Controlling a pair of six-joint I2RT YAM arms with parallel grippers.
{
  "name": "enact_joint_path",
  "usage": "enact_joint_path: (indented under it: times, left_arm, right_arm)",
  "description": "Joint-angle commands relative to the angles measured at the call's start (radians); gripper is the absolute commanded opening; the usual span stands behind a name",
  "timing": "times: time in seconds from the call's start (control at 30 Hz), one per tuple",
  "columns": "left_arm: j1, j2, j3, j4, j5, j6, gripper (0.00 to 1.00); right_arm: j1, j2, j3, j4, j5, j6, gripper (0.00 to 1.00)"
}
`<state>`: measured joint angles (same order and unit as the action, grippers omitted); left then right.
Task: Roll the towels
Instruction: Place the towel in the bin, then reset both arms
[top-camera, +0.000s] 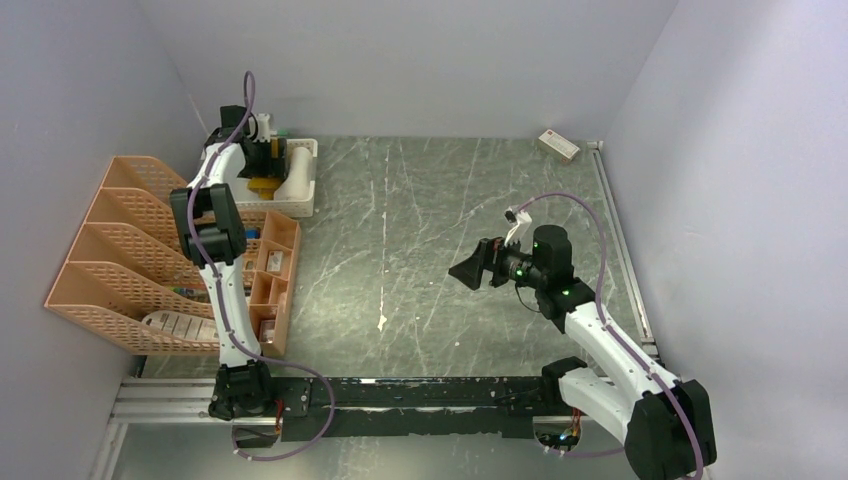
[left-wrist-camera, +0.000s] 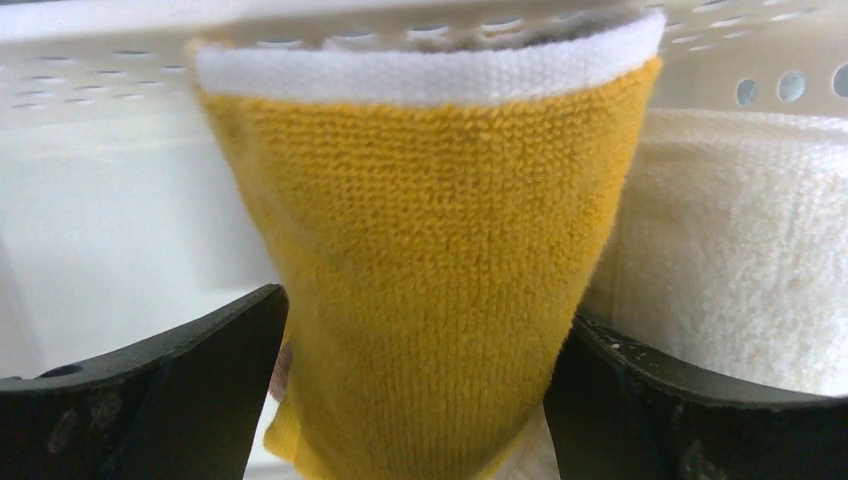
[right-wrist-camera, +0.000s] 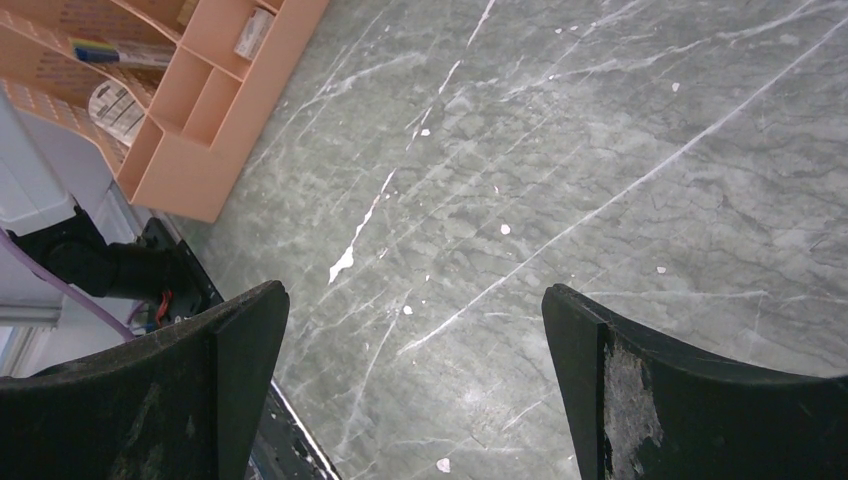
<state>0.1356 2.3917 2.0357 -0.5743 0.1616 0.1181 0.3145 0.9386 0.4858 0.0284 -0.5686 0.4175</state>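
Pale lavender walls enclose a grey marbled stone worktop (top-camera: 420, 230) streaked with white veins. At the upper left of the overhead view sits a white perforated plastic basket (top-camera: 300, 207). Both towels are inside it. The mustard-yellow terry towel (left-wrist-camera: 420, 200), looped in texture and edged with a white woven hem, stands as a fat roll narrowing downward. The off-white towel (left-wrist-camera: 730, 250) lies just beside it, plush and rounded. The left hand (left-wrist-camera: 422, 320) has its black fingers spread to either side of the yellow roll. At centre right the right hand (right-wrist-camera: 415, 310) hangs wide apart over bare stone. A peach latticed plastic file organiser (top-camera: 110, 260) fills the left edge.
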Motion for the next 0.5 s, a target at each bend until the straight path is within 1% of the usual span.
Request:
enact_joint_path:
  times: [0.0, 0.23, 0.33, 0.4, 0.47]
  left_arm:
    - [-0.006, -0.116, 0.0, 0.002, -0.082, -0.011, 0.99]
    - [-0.008, -0.229, 0.064, -0.024, -0.048, -0.029, 1.0]
    - [-0.014, -0.307, 0.062, -0.013, -0.054, -0.052, 0.99]
    - [-0.022, -0.399, -0.002, 0.042, -0.052, -0.08, 1.0]
    - [-0.034, -0.535, -0.138, 0.154, -0.034, -0.127, 1.0]
  right_arm:
    - [0.01, 0.003, 0.004, -0.008, 0.002, -0.015, 1.0]
    - [0.019, 0.012, 0.008, -0.009, 0.018, -0.015, 1.0]
    - [0.021, 0.02, 0.014, -0.003, 0.041, -0.008, 1.0]
    - [0.024, 0.026, 0.026, 0.003, 0.092, 0.011, 1.0]
    - [0.03, 0.026, 0.034, 0.014, 0.154, 0.034, 1.0]
